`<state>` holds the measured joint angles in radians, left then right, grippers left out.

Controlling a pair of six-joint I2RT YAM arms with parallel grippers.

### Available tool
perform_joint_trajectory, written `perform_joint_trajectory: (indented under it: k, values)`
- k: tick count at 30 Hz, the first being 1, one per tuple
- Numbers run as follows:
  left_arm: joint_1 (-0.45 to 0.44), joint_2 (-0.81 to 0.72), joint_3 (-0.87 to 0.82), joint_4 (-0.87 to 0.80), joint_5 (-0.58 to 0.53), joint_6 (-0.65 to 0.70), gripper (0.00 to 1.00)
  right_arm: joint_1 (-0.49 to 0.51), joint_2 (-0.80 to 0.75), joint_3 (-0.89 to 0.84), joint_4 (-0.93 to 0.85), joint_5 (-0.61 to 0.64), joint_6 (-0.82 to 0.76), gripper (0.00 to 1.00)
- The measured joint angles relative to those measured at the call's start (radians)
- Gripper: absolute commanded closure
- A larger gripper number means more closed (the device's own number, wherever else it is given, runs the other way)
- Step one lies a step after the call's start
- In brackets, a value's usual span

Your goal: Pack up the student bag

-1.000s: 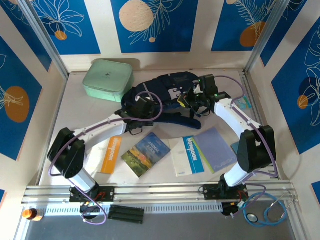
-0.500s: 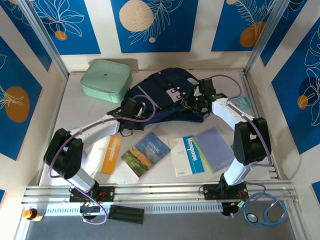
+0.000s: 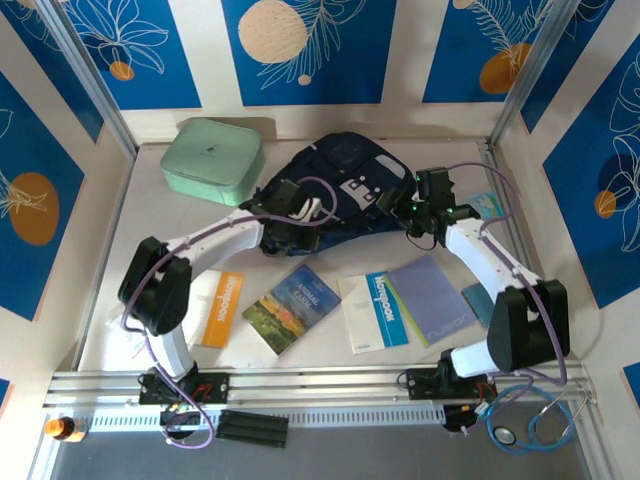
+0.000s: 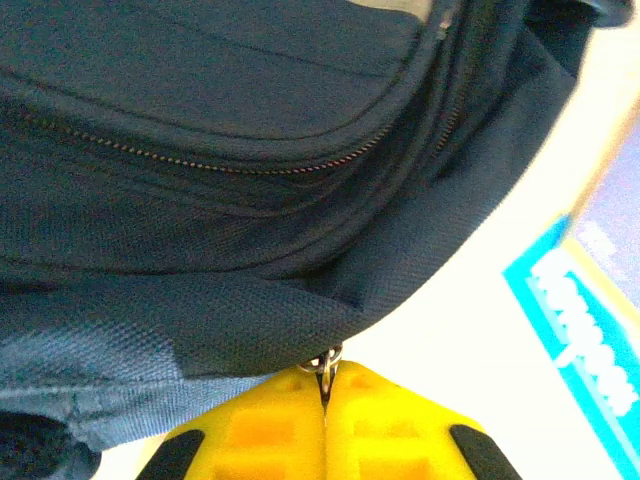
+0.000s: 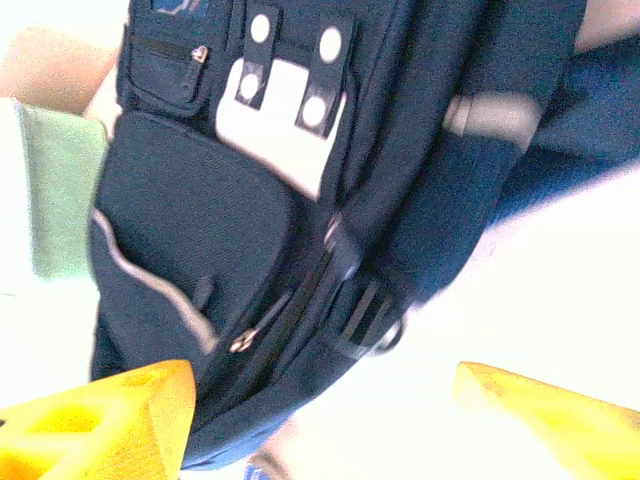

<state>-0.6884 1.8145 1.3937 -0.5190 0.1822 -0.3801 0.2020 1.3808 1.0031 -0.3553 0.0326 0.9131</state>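
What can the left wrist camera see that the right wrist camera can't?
Left wrist view, not the right: the left end effector shut on a little metal zip pull at the edge of the bag, and a corner of a teal booklet. Right wrist view, not the left: the right end effector open and holding nothing, the bag's white patch, and the mint case. Both: the navy bag and the pale table.
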Motion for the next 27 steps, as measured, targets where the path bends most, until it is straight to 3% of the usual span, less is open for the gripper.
perform_joint_trajectory:
  k: [6,13,19,24,27]
  values:
    - [-0.053,0.093,0.143,-0.013,0.068,-0.064,1.0,-0.01,-0.01,-0.112,0.063,-0.113,0.181,0.29]
    - [-0.079,0.126,0.154,0.021,0.1,-0.135,1.0,-0.017,0.09,-0.153,0.243,-0.238,0.302,0.29]
    - [-0.079,0.126,0.154,0.021,0.102,-0.139,1.0,0.007,0.154,-0.155,0.325,-0.265,0.358,0.32]
    - [-0.079,0.136,0.154,0.019,0.103,-0.139,1.0,0.04,0.216,-0.162,0.371,-0.27,0.389,0.42]
    - [-0.079,0.15,0.154,0.011,0.106,-0.138,1.0,0.046,0.251,-0.162,0.394,-0.276,0.398,0.58]
